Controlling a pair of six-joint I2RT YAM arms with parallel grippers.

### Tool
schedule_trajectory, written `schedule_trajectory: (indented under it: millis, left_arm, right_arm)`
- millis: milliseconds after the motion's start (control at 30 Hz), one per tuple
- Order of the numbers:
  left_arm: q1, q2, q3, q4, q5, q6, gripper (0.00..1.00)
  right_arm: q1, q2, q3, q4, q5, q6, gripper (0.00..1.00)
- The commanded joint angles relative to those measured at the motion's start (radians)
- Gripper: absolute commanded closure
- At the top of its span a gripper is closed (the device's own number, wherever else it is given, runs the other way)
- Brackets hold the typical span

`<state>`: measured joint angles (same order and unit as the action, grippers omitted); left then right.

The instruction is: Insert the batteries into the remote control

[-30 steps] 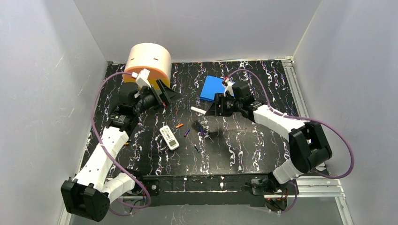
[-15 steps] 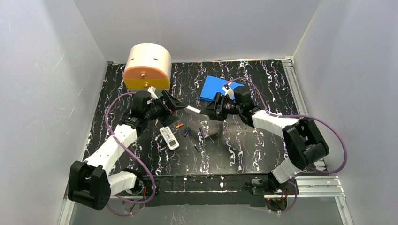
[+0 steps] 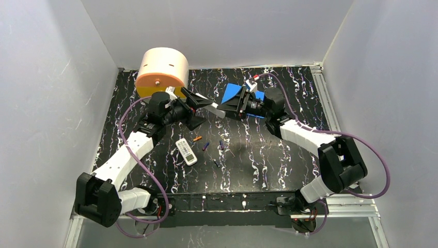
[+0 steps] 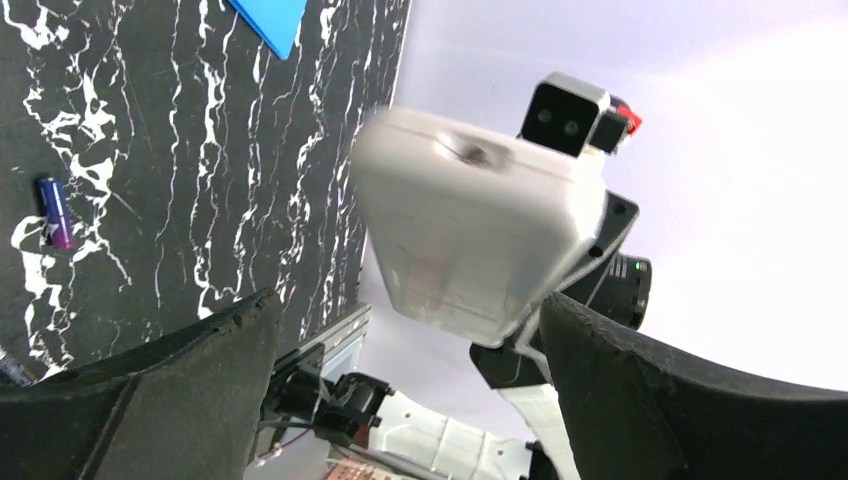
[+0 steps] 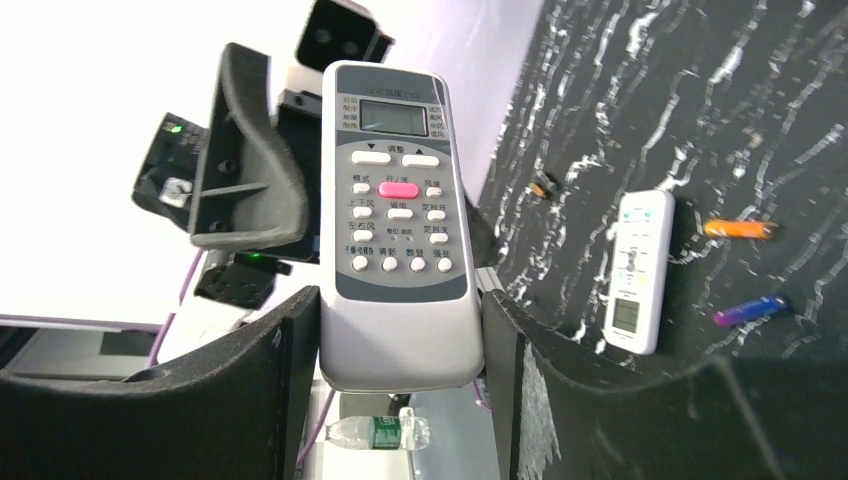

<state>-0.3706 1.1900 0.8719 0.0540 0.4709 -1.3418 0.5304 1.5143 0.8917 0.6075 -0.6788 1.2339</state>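
My right gripper (image 5: 400, 312) is shut on the lower end of a white-grey remote (image 5: 398, 220) and holds it in the air, buttons facing its camera. In the top view this remote (image 3: 214, 110) points left at my left gripper (image 3: 200, 109). My left gripper (image 4: 405, 310) is open, and the remote's back (image 4: 480, 235) hangs just beyond its jaws, not gripped. A second white remote (image 3: 186, 151) lies on the table. Near it lie an orange battery (image 3: 197, 138), two purple batteries (image 3: 205, 146) (image 3: 221, 144) and a dark one (image 3: 216, 162).
An orange and cream cylinder container (image 3: 161, 72) stands at the back left. A blue flat pad (image 3: 233, 96) lies at the back, partly under the right wrist. The black marbled table (image 3: 289, 170) is walled by white panels on three sides.
My right gripper has lifted the held remote up and toward the back left. My left arm has swung right, bringing its open jaws up to the remote's free end.
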Motion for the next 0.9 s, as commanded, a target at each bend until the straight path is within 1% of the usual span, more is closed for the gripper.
schedule_trajectory:
  millis: [0, 100, 133, 200, 267, 300, 367, 567, 600, 633, 667, 733, 767, 867]
  left_arm:
    - [-0.012, -0.006, 0.026, 0.017, -0.054, -0.063, 0.02]
    - [-0.016, -0.021, 0.031, 0.023, -0.101, -0.074, 0.02]
    - [-0.019, -0.025, 0.031, 0.026, -0.114, -0.075, 0.04]
    - [-0.027, -0.032, 0.02, 0.063, -0.14, -0.078, 0.11]
    - [-0.031, -0.029, 0.0, 0.153, -0.134, -0.079, 0.21]
    - [-0.034, -0.023, -0.002, 0.177, -0.127, -0.078, 0.22]
    - [-0.037, -0.012, -0.001, 0.19, -0.125, -0.071, 0.23]
    - [-0.044, 0.003, -0.007, 0.251, -0.145, -0.063, 0.2]
    - [-0.044, 0.005, -0.008, 0.263, -0.147, -0.062, 0.21]
    - [-0.045, 0.008, -0.005, 0.271, -0.149, -0.06, 0.25]
    - [-0.046, 0.01, -0.002, 0.276, -0.148, -0.054, 0.32]
    - [-0.047, 0.016, 0.006, 0.286, -0.138, -0.043, 0.49]
    - [-0.047, 0.019, 0.008, 0.291, -0.132, -0.04, 0.56]
    - [-0.047, 0.028, 0.021, 0.301, -0.112, -0.039, 0.77]
  right_arm:
    - [0.002, -0.046, 0.053, 0.138, -0.032, 0.1, 0.71]
    - [0.003, -0.048, 0.058, 0.16, -0.038, 0.142, 0.71]
    - [0.004, -0.048, 0.059, 0.162, -0.039, 0.155, 0.71]
    - [0.005, -0.046, 0.059, 0.161, -0.041, 0.171, 0.7]
    - [0.007, -0.046, 0.055, 0.162, -0.04, 0.191, 0.7]
    - [0.007, -0.046, 0.051, 0.172, -0.042, 0.202, 0.7]
    - [0.008, -0.047, 0.045, 0.197, -0.044, 0.229, 0.69]
    - [0.009, -0.05, 0.034, 0.22, -0.042, 0.292, 0.69]
    - [0.008, -0.052, 0.029, 0.221, -0.04, 0.304, 0.69]
    - [0.008, -0.052, 0.027, 0.222, -0.04, 0.31, 0.69]
    - [0.009, -0.052, 0.026, 0.219, -0.04, 0.313, 0.69]
    - [0.009, -0.059, 0.026, 0.193, -0.038, 0.301, 0.67]
    - [0.009, -0.066, 0.028, 0.164, -0.035, 0.278, 0.63]
    - [0.009, -0.1, 0.051, -0.014, -0.001, 0.139, 0.4]
